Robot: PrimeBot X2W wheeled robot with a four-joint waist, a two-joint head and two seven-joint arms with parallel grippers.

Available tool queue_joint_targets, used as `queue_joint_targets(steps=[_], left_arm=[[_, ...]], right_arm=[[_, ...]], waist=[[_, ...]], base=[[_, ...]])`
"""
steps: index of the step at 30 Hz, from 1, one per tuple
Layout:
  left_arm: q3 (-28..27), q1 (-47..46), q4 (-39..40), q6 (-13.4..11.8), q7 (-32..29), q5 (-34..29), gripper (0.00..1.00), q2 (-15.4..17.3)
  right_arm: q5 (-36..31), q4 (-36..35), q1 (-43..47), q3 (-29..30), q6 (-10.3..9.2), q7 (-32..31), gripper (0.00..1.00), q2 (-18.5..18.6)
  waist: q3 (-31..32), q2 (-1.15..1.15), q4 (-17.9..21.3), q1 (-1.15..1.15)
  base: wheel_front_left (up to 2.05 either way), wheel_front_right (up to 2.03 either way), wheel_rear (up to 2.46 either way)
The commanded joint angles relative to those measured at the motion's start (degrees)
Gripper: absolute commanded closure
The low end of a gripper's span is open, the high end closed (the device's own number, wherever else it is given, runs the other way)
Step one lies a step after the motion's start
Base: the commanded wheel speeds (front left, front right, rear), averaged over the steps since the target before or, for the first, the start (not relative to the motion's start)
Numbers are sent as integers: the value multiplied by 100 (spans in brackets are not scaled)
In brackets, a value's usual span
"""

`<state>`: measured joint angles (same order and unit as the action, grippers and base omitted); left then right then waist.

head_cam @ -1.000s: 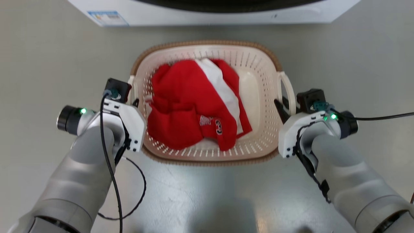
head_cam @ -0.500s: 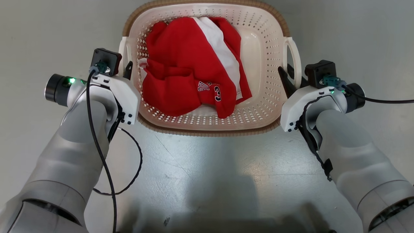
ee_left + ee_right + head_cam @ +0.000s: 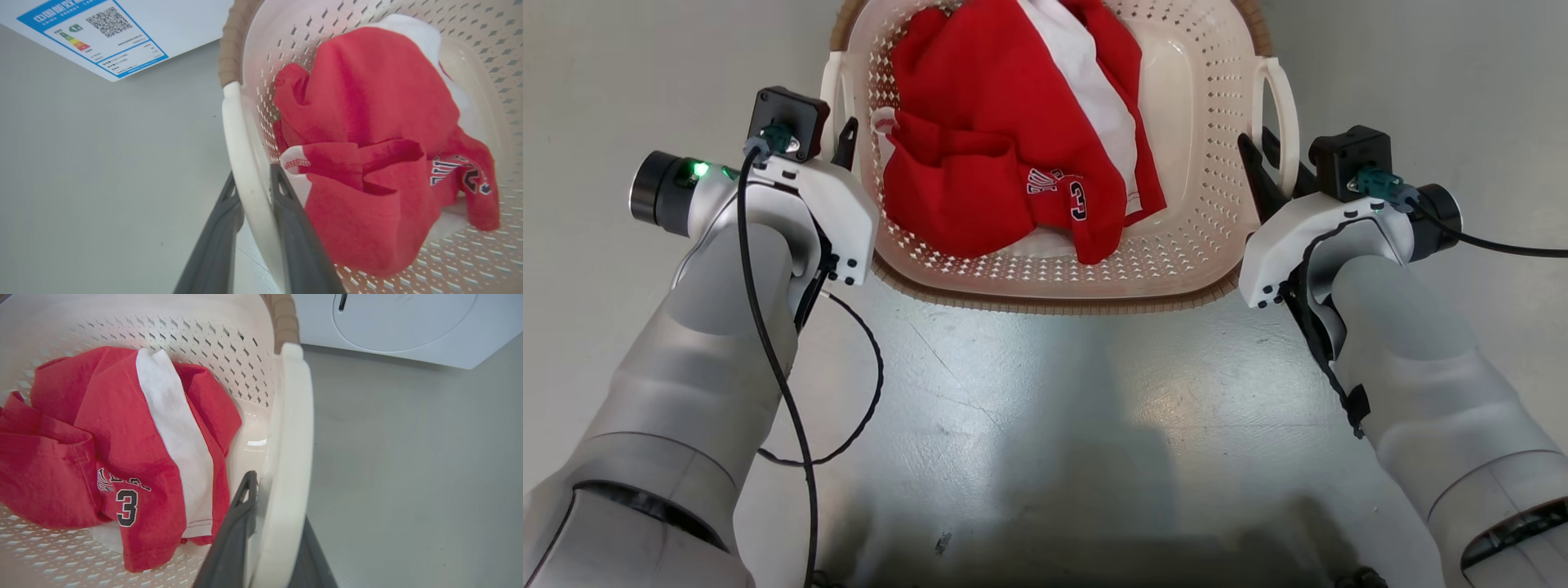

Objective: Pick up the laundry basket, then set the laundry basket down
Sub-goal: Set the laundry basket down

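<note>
Cream-white laundry basket (image 3: pixel 1176 245), red shirt (image 3: pixel 980 163) inside: my left tool (image 3: pixel 253 175) and right tool (image 3: pixel 1258 143) stay clamped on its side handles (image 3: pixel 1284 106), exactly as a second ago.

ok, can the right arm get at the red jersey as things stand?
Probably not: the right tool is clamped on the right handle of the laundry basket. The red jersey lies uncovered, but the arm would have to let go first.

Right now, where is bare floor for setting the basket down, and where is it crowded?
Free: floor between the forearms, nearer than the laundry basket, and outside the left gripper and the right gripper. Crowded: beyond the basket, where the washing machine stands.
</note>
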<state>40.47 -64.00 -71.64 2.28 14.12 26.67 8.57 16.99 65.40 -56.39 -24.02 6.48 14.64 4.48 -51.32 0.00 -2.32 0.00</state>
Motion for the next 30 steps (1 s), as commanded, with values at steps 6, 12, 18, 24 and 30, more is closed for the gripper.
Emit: queue_joint_targets(steps=[6,12,18,24,30], left_arm=[[-27,-233,41,-57,80,-114,100,199],[-9,-297,12,-63,83,-97,100,195],[-7,-314,-25,-53,85,-52,100,175],[-76,-311,-85,-46,61,86,0,148],[-97,-304,-115,-94,67,154,0,129]], right_arm=[[-288,-157,453,-14,101,35,100,-160],[-395,-147,444,123,101,36,100,-160],[-474,-162,418,233,101,36,99,-160],[-666,-256,385,468,101,36,0,-160],[-955,-537,482,803,101,36,0,-160]], waist=[[-92,0,-8,0],[-189,0,-16,0],[-275,0,-26,0],[-334,0,-12,0],[-316,0,1,0]], base=[[0,0,0],[0,0,0],[0,0,0],[0,0,0],[0,0,0]])
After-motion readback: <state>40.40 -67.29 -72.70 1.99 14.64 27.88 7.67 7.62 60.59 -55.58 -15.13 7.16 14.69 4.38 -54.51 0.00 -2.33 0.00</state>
